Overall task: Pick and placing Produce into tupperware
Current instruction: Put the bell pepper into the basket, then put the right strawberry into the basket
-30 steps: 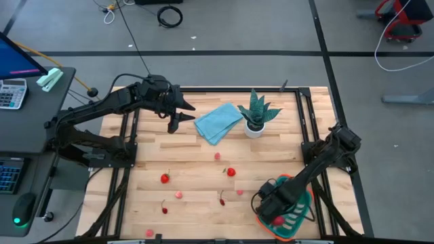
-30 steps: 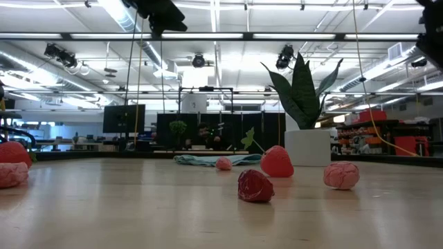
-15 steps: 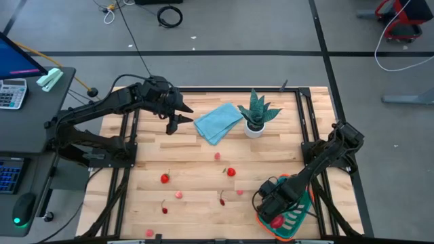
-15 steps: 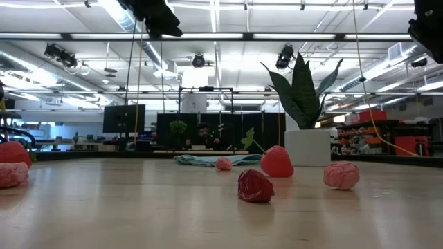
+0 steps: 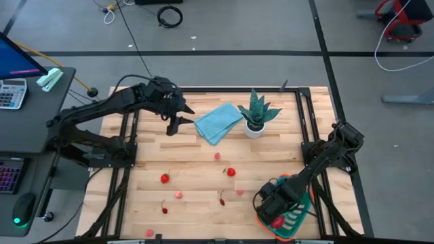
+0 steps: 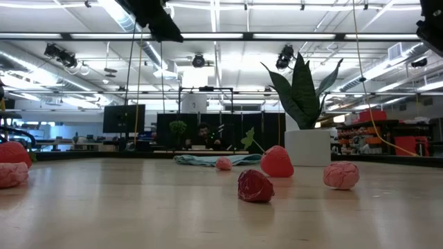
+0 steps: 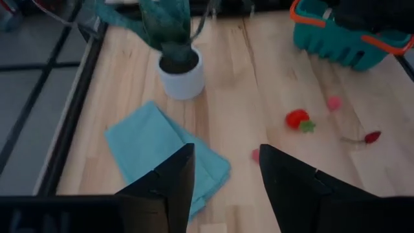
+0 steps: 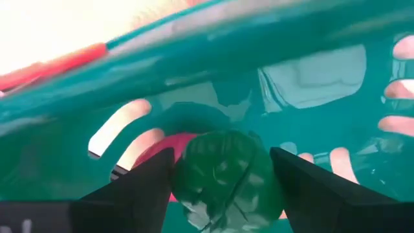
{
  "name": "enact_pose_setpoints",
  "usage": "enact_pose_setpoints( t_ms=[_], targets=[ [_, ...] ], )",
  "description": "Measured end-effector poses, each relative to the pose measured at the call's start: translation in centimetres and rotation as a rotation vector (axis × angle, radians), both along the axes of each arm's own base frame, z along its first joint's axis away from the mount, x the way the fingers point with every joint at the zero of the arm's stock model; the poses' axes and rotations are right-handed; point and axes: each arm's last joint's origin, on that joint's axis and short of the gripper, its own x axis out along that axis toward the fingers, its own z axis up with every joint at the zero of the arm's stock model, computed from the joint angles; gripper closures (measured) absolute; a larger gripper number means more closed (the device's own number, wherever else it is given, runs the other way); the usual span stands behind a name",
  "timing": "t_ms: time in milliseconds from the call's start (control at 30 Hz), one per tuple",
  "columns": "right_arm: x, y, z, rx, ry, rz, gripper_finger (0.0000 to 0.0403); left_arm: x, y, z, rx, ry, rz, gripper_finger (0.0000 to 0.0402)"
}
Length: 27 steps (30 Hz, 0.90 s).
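My right gripper down inside teal tupperware at near right table corner, jaws spread wide, round green piece sitting between them over red piece — released, I judge. My left gripper hovers by blue cloth, fingers parted, empty. Remaining produce scattered mid-table. Bits look light, stiff plastic, rounded — likely to roll; I'd pinch across widest part, avoid thin stems.

A light blue folded cloth lies on the wooden table just beside the left gripper's tips. Beyond the cloth stands a spiky green plant in a white pot.
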Motion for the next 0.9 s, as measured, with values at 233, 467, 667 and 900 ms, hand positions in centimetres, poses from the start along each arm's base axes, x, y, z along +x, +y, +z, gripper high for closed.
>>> enact_pose_setpoints(
  t_ms=[233,467,667,900],
  targets=[
    [0.3,-0.3,0.0,-0.048,-0.062,0.055,0.0126,0.5,0.2,-0.7,-0.011,0.038,-0.004,0.0224],
    [0.0,-0.3,0.0,0.000,0.008,0.052,0.0115,0.7,0.2,-1.2,-0.021,0.065,-0.005,0.0229],
    [0.0,0.8,2.0,0.290,0.169,-0.002,0.0125,0.9,0.3,-1.0,-0.010,0.040,-0.005,0.0229],
    [-0.1,0.1,6.4,0.457,0.099,0.043,0.0139,1.2,0.4,-0.5,0.013,-0.018,-0.006,0.0226]
  ],
)
